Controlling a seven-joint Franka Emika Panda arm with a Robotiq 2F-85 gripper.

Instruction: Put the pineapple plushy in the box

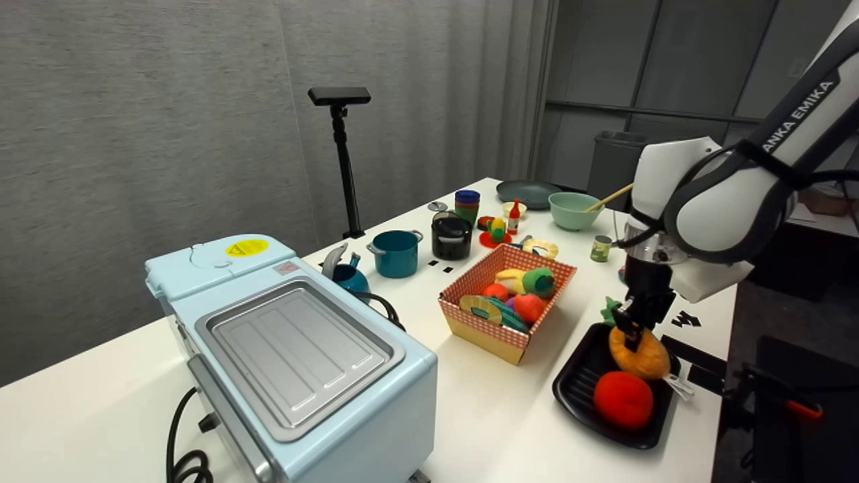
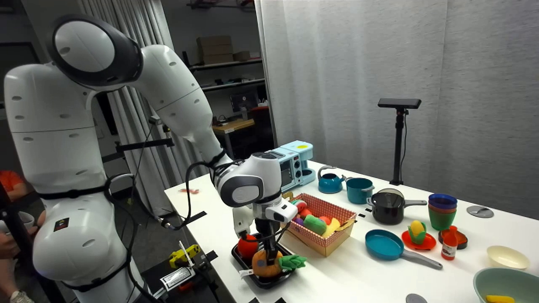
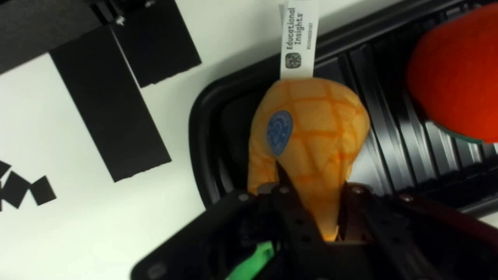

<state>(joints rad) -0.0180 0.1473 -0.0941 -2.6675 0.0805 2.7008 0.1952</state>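
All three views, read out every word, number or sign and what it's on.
"Educational Insights": white tag on the pineapple plushy
"ANKA EMIKA": robot arm, cut off by a black strap
Too small or blurred: the tag's small print; the plushy's blue sticker; the light-blue oven's yellow sticker and pink one; the red bottle's label; the arm's dark sticker; a white label near its base.

We see green-leafed orange plush pineapple (image 3: 311, 116), pinched, tipped sideways over black tray (image 1: 577, 384); red-checked box (image 1: 486, 335) stands nearby, holding toy food (image 1: 530, 308).
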